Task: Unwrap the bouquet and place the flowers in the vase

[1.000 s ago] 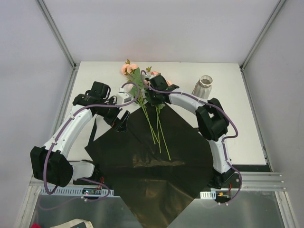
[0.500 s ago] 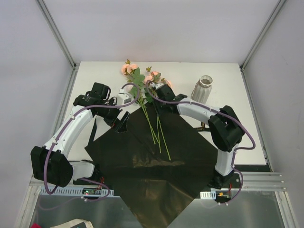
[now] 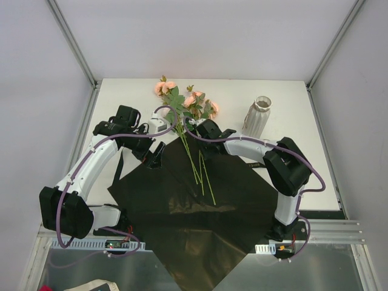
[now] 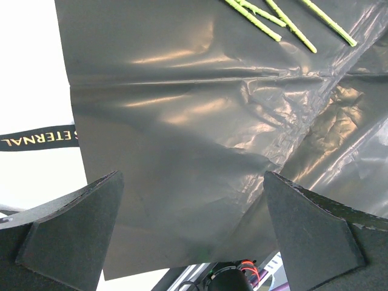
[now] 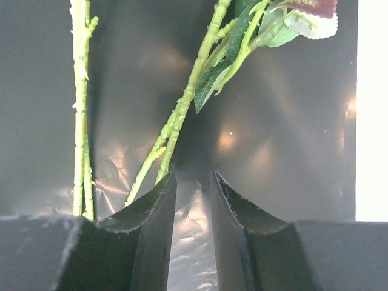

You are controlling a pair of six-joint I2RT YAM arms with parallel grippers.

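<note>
The bouquet lies unwrapped. The flowers, with peach-pink blooms (image 3: 197, 102) and long green stems (image 3: 195, 163), lie across the spread black sheet (image 3: 194, 224). The white ribbed vase (image 3: 259, 115) stands upright at the back right. My right gripper (image 3: 199, 134) (image 5: 193, 176) hangs low over the sheet with a narrow gap between its jaws and nothing in it. Two stems (image 5: 182, 115) run just past its left finger (image 5: 151, 230). My left gripper (image 3: 154, 157) (image 4: 193, 176) is wide open above the sheet's left part, holding nothing. Stem ends (image 4: 291, 24) show far ahead of it.
A black ribbon with gold letters (image 4: 39, 138) lies on the white table (image 3: 315, 157) left of the sheet. Metal frame posts (image 3: 73, 42) rise at both back corners. The sheet's near corner hangs over the table's front edge.
The right gripper drew back from the blooms toward the stems, and its jaws came apart. The flowers shifted slightly nearer, and the right-hand blooms are uncovered. The left arm stayed still.
</note>
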